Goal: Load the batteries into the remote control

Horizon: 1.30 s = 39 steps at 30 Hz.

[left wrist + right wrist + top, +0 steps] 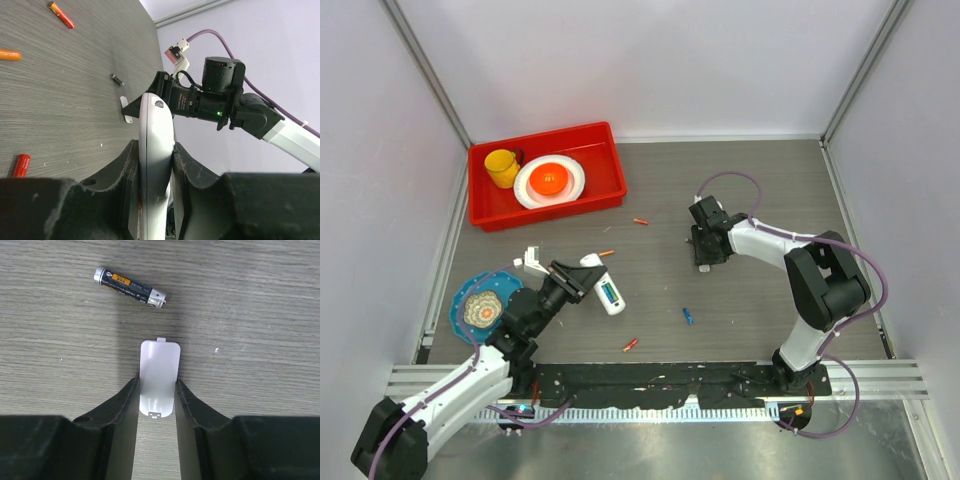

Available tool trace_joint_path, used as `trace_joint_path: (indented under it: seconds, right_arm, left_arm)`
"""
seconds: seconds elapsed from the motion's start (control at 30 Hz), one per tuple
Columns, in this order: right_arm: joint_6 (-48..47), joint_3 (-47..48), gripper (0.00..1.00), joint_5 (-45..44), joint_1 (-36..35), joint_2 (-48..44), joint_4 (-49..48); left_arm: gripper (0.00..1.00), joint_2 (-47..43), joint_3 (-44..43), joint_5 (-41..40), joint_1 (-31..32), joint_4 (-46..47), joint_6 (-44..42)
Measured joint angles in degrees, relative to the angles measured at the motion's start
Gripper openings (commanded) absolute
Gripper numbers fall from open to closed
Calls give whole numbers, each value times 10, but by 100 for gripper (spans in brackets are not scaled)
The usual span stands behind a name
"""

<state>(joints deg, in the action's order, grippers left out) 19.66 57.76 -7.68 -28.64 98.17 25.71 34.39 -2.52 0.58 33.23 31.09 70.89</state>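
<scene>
My left gripper [578, 277] is shut on the white remote control [610, 297], which stands edge-on between its fingers [186, 165] in the left wrist view [154, 135]. My right gripper [157, 381] is down on the table with both fingers touching the long edges of the short white cover piece [159, 372], which lies flat. A dark battery [130, 287] lies just beyond the cover. More batteries lie loose: orange ones [641, 221] [606, 254], a red one [631, 345] and a blue one [688, 316].
A red bin [605, 195] at the back left holds a yellow cup [502, 167] and a white plate [570, 185]. A blue plate [460, 300] sits by the left arm, with a round cream-coloured thing on it. Grey walls close in three sides.
</scene>
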Motion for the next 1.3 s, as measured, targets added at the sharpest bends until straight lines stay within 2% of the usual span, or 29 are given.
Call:
trace_joint_path:
  seconds: [0.13, 0.33, 0.53, 0.57, 0.8, 1.03, 1.13, 1.3]
  right_arm:
    - [0, 0, 21, 0, 0, 0, 0]
    - [1, 0, 20, 0, 0, 0, 0]
    - [3, -3, 7, 0, 0, -4, 1]
    - [4, -4, 2, 0, 0, -6, 1]
    - [19, -9, 1, 11, 0, -70, 47]
    - [30, 11, 1, 42, -21, -203, 113]
    - [31, 41, 1, 49, -67, -243, 151]
    - [39, 94, 1, 66, -158, -257, 202]
  left_arm:
    - [0, 1, 0, 0, 0, 2, 0]
    - [0, 13, 0, 1, 0, 6, 0]
    - [0, 21, 0, 2, 0, 18, 1]
    - [0, 21, 0, 2, 0, 18, 1]
    - [0, 43, 0, 2, 0, 35, 2]
    - [0, 143, -10, 2, 0, 95, 9]
    - [0, 209, -27, 3, 0, 156, 16]
    - [0, 306, -45, -6, 8, 265, 35]
